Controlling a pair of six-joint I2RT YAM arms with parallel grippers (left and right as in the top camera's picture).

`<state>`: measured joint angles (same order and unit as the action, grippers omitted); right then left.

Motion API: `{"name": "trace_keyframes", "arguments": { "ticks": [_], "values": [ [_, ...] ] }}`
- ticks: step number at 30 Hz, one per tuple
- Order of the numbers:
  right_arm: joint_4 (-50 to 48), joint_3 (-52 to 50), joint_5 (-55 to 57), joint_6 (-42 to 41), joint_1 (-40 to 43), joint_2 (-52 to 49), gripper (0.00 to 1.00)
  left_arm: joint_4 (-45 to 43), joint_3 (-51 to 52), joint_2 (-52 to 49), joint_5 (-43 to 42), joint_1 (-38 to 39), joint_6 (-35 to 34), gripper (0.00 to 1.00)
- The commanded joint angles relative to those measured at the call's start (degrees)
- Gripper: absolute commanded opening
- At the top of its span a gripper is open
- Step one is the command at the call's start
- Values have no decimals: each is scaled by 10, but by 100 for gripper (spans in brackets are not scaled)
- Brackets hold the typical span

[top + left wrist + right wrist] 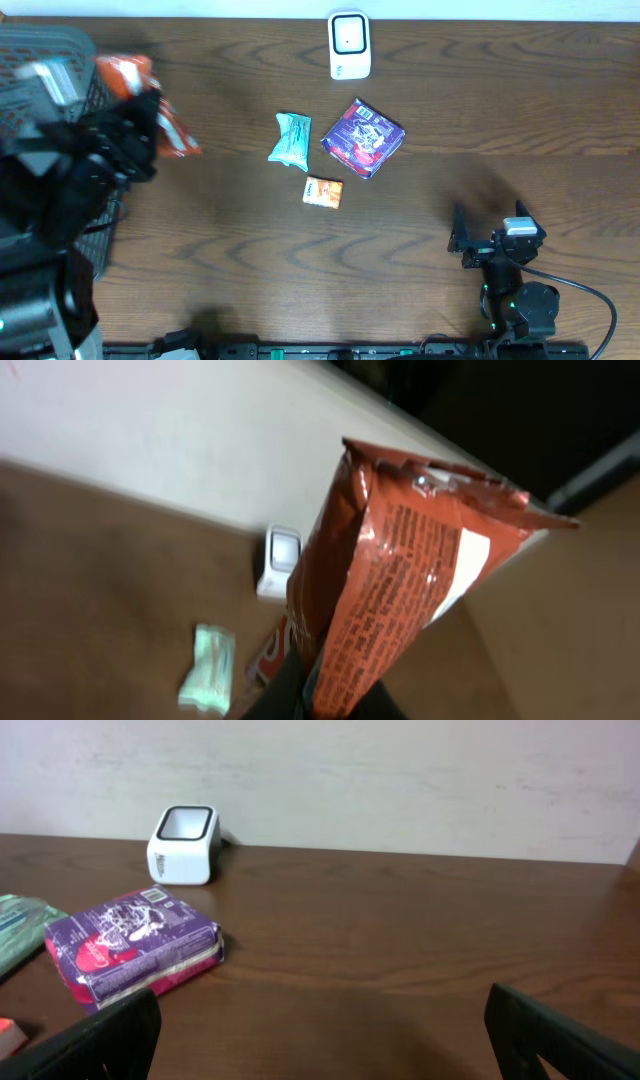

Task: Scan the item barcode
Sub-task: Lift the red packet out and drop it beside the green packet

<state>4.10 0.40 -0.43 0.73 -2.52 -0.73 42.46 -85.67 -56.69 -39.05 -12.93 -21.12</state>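
In the upper left of the overhead view stands a dark mesh basket [40, 45]. The left arm covers most of it, so its contents cannot be made out. Just beside its right wall, the left gripper [325, 700] has its jaws clamped tight on the middle of an orange packet [385, 590], held off the tabletop [250, 290]. In the left wrist view the packet stands tilted, crimped top edge uppermost, with small print and a white label [465, 565] facing the camera. The white scanner [348, 45] stands at the top centre of the overhead view, well apart from the held packet. Below it, near the middle of the tabletop, lie a teal packet [290, 138] and a purple packet [362, 138] side by side. A small orange packet [323, 191] lies just below the gap between them. At the lower right of the overhead view the right gripper [462, 240] rests low, its jaws spread wide with nothing between them, pointing toward the purple packet and the scanner.
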Motion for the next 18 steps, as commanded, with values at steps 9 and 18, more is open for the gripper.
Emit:
{"name": "trace_keyframes", "arguments": {
  "ticks": [9,18],
  "values": [
    [2,-1,-3,6,4,1,99,57,0,-105,23,91,49,7],
    [2,-1,-3,6,4,1,99,81,0,-266,26,157,50,7]
  ]
}}
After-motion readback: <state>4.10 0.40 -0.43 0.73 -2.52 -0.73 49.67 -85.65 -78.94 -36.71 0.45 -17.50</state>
